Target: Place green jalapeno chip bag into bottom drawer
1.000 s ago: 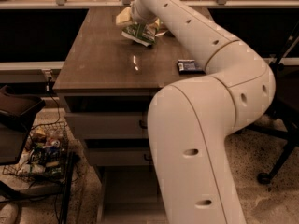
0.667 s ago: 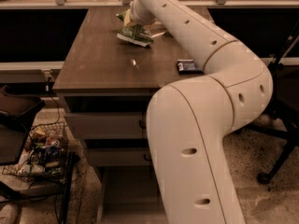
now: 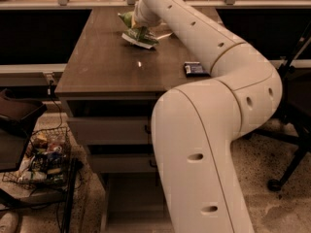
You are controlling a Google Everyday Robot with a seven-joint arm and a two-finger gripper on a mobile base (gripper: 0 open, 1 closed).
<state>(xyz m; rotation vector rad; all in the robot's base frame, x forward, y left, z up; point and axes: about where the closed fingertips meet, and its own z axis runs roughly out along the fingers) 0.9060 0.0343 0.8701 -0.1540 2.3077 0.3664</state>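
Note:
The green jalapeno chip bag [image 3: 139, 33], crumpled green and white, sits tilted at the far middle of the brown tabletop [image 3: 102, 62]. My gripper [image 3: 136, 22] is at the end of the white arm, right at the bag's top, and seems shut on it; the wrist hides the fingers. The bottom drawer [image 3: 130, 200] stands pulled out below the two upper drawers, and its plain floor shows. The big white arm covers its right part.
A flat dark blue packet [image 3: 195, 69] lies near the table's right edge. A wire basket of clutter [image 3: 41, 160] stands on the floor at the left, beside a dark chair [image 3: 17, 114]. An office chair base [image 3: 286, 144] is at the right.
The gripper and the chip bag have moved a little to the left along the far part of the tabletop. The blue packet has not moved.

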